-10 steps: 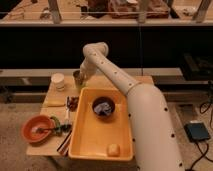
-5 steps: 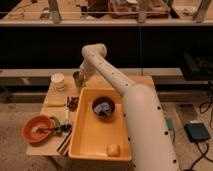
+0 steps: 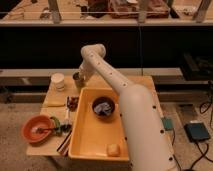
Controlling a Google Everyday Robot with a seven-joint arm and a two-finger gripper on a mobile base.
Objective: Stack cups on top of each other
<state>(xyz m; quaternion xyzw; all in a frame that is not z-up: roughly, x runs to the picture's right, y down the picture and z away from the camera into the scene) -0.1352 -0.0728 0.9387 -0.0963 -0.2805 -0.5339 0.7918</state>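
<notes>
A pale yellow cup (image 3: pixel 58 81) stands upright at the back left of the wooden table (image 3: pixel 146 83). Just to its right stands a dark brownish-grey cup (image 3: pixel 77 80), apart from the pale one. My gripper (image 3: pixel 80 75) is at the end of the white arm (image 3: pixel 112 80), right at the dark cup's top and partly hiding it. I cannot see whether it touches the cup. A green thing (image 3: pixel 55 125) lies beside the orange bowl; whether it is a cup is unclear.
A big yellow tray (image 3: pixel 90 142) fills the table's middle, with a wide dark bowl (image 3: pixel 103 106) and a small pale lump (image 3: pixel 113 149) in it. An orange bowl (image 3: pixel 36 129) with utensils sits front left. Small items (image 3: pixel 72 103) lie left of the tray.
The arm has stayed over the table's back left corner, its forearm shifting only slightly. Neither cup has visibly moved.
</notes>
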